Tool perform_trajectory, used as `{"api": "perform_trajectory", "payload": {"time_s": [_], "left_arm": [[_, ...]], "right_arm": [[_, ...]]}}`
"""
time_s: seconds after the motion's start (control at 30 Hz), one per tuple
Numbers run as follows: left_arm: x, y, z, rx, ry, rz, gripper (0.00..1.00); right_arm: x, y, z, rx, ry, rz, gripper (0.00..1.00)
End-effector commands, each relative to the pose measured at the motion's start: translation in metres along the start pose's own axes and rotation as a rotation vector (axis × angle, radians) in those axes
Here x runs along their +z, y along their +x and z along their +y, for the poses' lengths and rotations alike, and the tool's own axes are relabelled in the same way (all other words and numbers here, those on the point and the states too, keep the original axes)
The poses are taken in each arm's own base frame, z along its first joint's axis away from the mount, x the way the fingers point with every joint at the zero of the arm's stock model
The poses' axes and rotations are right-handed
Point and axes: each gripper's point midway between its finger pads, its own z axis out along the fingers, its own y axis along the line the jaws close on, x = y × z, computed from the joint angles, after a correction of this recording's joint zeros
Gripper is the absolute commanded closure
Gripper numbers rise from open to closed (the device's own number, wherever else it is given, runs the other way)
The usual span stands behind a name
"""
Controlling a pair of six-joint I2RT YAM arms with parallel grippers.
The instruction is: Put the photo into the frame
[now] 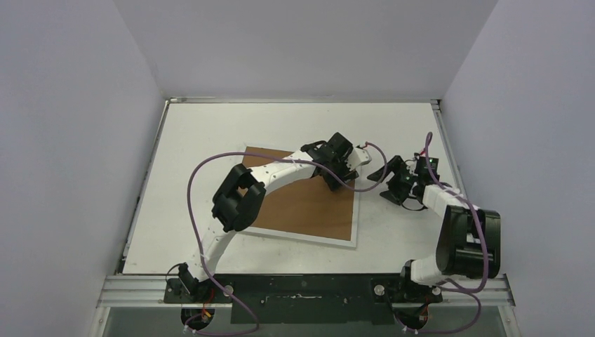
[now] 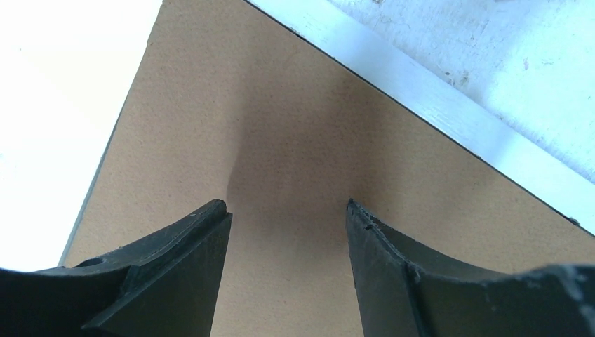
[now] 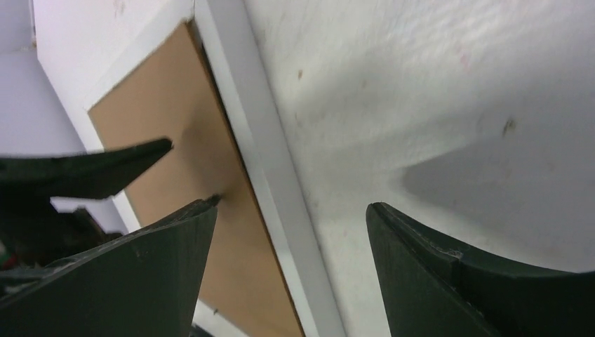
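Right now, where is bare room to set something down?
Free: the strip of table between the frame and the back wall, and the strip left of the frame. Crowded: the frame's right side, beside the right gripper, and the far corner of the backing board, under the left gripper.

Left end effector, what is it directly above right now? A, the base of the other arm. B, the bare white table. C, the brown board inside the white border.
C: in the left wrist view the left end effector is open above the brown board, with the white border of the frame running past beyond it.
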Motion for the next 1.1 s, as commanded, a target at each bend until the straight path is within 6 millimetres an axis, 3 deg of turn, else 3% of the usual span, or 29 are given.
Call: {"api": "perform_trajectory", "payload": {"time_s": [0.0, 0.23, 0.6, 0.87, 1.07], "left_arm": [[0.006, 0.056, -0.023, -0.018, 0.068, 0.167, 0.4], [0.01, 0.065, -0.028, -0.054, 0.091, 0.186, 0.4], [0.011, 0.074, -0.028, -0.099, 0.115, 0.207, 0.41], [0.012, 0.073, -0.027, -0.097, 0.114, 0.208, 0.42], [0.01, 0.074, -0.027, -0.087, 0.11, 0.215, 0.42]], "right_arm": [[-0.025, 0.033, 0.021, -0.033, -0.123, 0.046, 0.2], [-0.042, 0.075, 0.024, -0.109, -0.133, 0.107, 0.23], [-0.042, 0.125, 0.03, -0.135, -0.228, 0.215, 0.25], [-0.04, 0.128, 0.037, -0.134, -0.279, 0.215, 0.27], [-0.045, 0.119, 0.048, -0.179, -0.297, 0.188, 0.27]]}}
